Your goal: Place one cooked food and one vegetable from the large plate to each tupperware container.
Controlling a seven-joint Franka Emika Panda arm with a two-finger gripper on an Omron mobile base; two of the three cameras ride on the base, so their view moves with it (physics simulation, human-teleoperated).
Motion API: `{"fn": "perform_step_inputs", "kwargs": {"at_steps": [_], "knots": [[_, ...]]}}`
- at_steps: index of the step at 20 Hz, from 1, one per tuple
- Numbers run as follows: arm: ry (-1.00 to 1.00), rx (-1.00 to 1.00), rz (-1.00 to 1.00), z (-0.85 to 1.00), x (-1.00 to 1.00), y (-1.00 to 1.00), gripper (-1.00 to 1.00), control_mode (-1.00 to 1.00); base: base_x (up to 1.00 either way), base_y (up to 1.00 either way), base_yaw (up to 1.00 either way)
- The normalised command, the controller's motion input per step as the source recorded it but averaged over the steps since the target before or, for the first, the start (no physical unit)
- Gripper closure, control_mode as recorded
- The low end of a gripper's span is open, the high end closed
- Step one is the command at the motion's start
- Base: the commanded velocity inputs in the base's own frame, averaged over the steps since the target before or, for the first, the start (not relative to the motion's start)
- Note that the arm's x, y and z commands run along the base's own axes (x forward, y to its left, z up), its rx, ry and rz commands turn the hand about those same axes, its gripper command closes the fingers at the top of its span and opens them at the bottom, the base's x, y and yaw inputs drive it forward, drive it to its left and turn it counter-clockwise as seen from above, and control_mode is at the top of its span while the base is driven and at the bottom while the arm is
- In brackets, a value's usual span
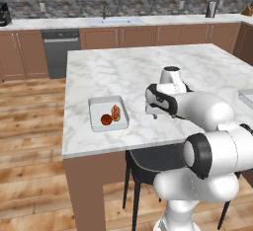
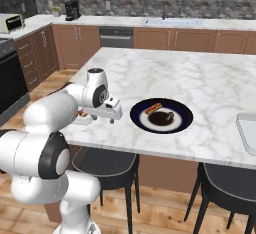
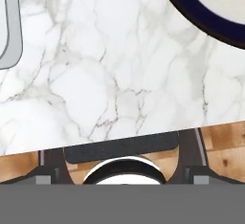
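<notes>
The large plate (image 2: 185, 114) lies on the marble island, holding a sausage in a bun (image 2: 153, 109) and a dark vegetable (image 2: 168, 115). One tupperware container (image 1: 95, 112) near the island's left front holds a red tomato (image 1: 105, 120) and a second sausage in a bun (image 1: 116, 112). The other container (image 2: 246, 130) sits at the far right edge. My gripper (image 1: 153, 112) (image 2: 112, 117) hovers low over bare counter between the left container and the plate, open and holding nothing. In the hand view the container's rim (image 3: 10, 31) is at left and the plate's navy rim (image 3: 210, 19) at upper right.
The island's front edge runs just under the gripper, with dark stools (image 2: 107, 165) tucked below it. Wooden floor lies left of the island. The back counter carries a sink (image 1: 114, 21) and a coffee maker (image 2: 73, 10).
</notes>
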Motion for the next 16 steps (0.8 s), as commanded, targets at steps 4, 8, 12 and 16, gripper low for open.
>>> {"fn": "perform_step_inputs", "kwargs": {"at_steps": [4,8,12,16], "knots": [[0.00,0.00,0.00,0.00,0.06,-0.31,-1.00,-1.00,0.00,0.00,0.00],[0.00,0.00,0.00,0.00,0.00,0.00,-1.00,1.00,0.10,-1.00,0.01],[0.00,0.00,0.00,0.00,0.00,0.00,-1.00,1.00,0.25,-0.99,0.01],[0.00,0.00,0.00,0.00,0.00,0.00,-1.00,1.00,0.25,-0.93,0.01]]}}
